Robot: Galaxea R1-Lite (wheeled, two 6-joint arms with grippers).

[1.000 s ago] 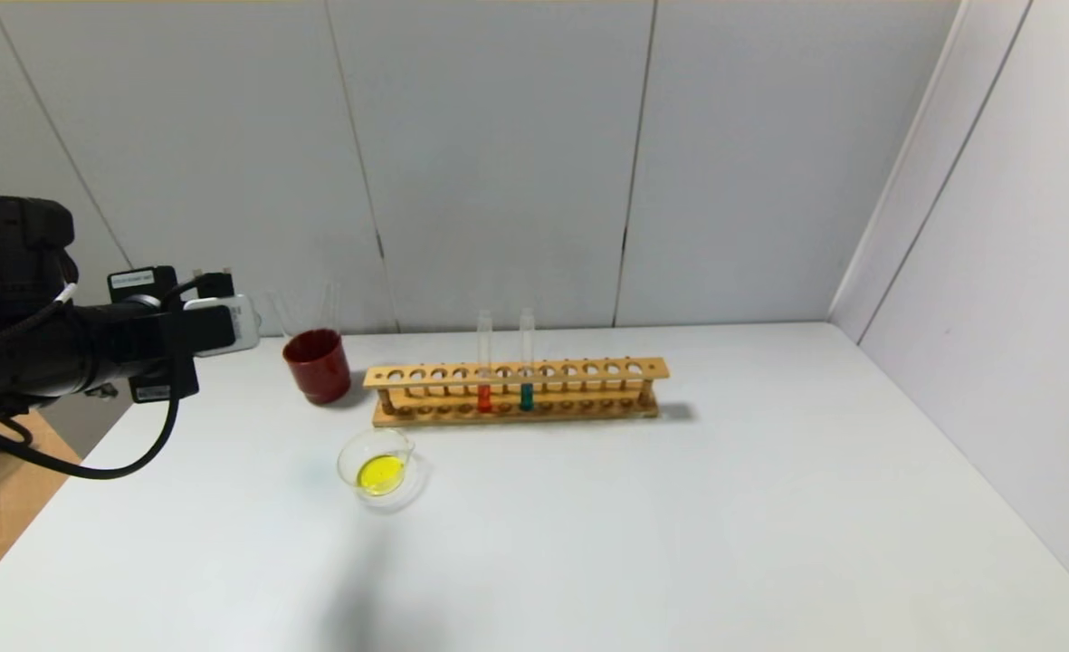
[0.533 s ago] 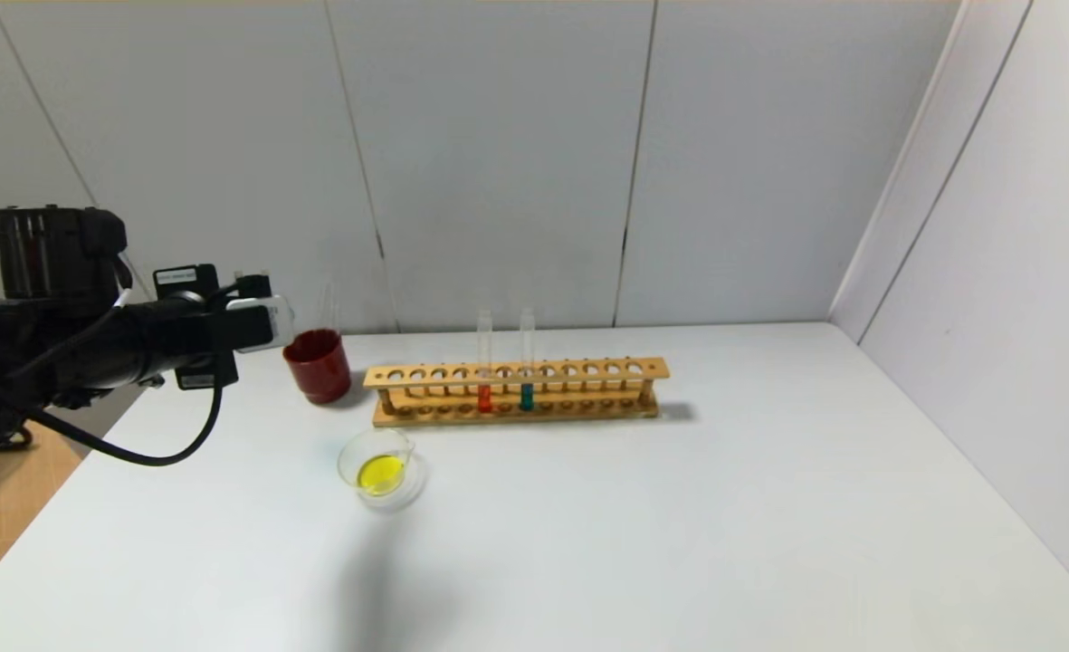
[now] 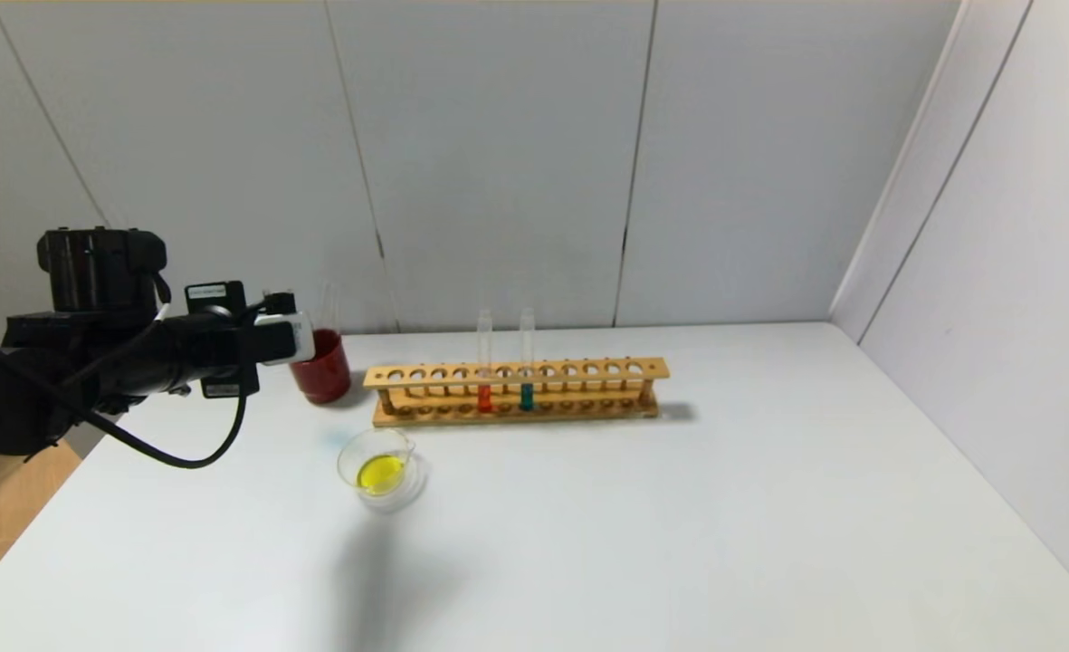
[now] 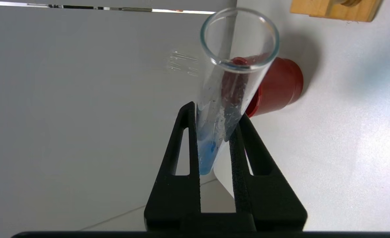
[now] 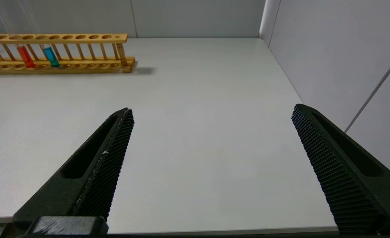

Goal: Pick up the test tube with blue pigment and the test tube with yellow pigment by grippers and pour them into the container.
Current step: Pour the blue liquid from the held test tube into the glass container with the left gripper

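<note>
Above red cup: left gripper clamped on near-empty blue-stained tube, probably for disposal; right gripper wide apart, idle.

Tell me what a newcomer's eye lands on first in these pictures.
First, the bright yellow liquid in the small glass beaker near the table's front left. Next, the wooden rack behind it, holding an orange-red tube and a teal-blue tube side by side. Then the left pincer, shut on a nearly empty test tube with a blue trace at its bottom, beside the red cup.
</note>
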